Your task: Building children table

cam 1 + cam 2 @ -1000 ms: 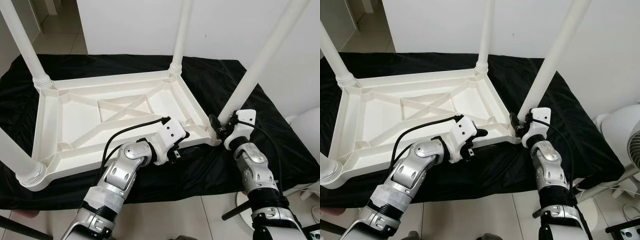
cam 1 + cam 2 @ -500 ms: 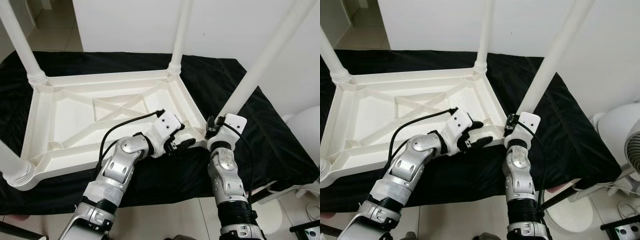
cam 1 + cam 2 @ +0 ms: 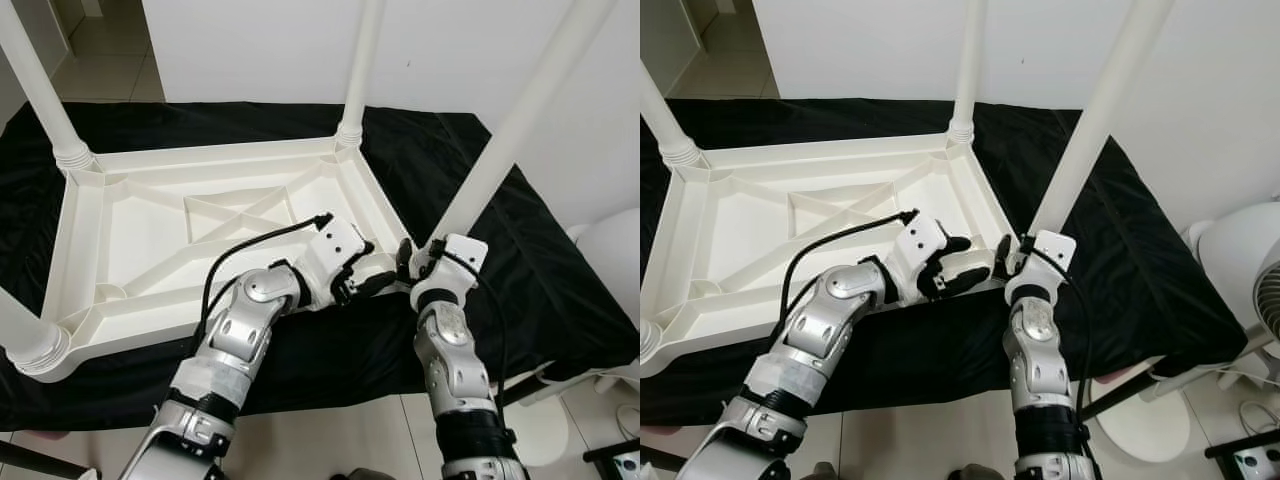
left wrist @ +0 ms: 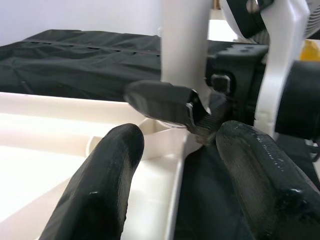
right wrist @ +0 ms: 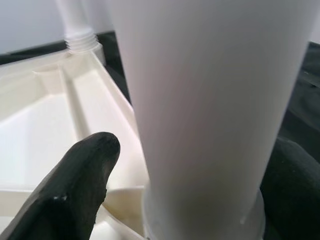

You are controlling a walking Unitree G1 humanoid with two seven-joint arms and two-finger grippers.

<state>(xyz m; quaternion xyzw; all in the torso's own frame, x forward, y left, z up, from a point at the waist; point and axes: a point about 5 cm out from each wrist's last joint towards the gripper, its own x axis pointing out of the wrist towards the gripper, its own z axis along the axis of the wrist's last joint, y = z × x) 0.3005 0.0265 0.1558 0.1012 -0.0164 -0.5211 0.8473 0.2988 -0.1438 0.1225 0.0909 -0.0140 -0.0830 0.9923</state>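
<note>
Here, the white table (image 3: 200, 225) lies upside down on a black cloth (image 3: 520, 260), w/ legs pointing up. Right gripper (image 3: 1015, 252) sits at the near right corner, fingers (image 5: 82, 185) spread either side of that corner's leg (image 3: 505, 145) at its base; can't tell if they're pressing it. Left gripper (image 3: 375, 275) is just beside, at the table's near rim, released, fingers (image 4: 107, 175) apart w/ the rim between them. A white fan (image 3: 1245, 270) stands at the right.
</note>
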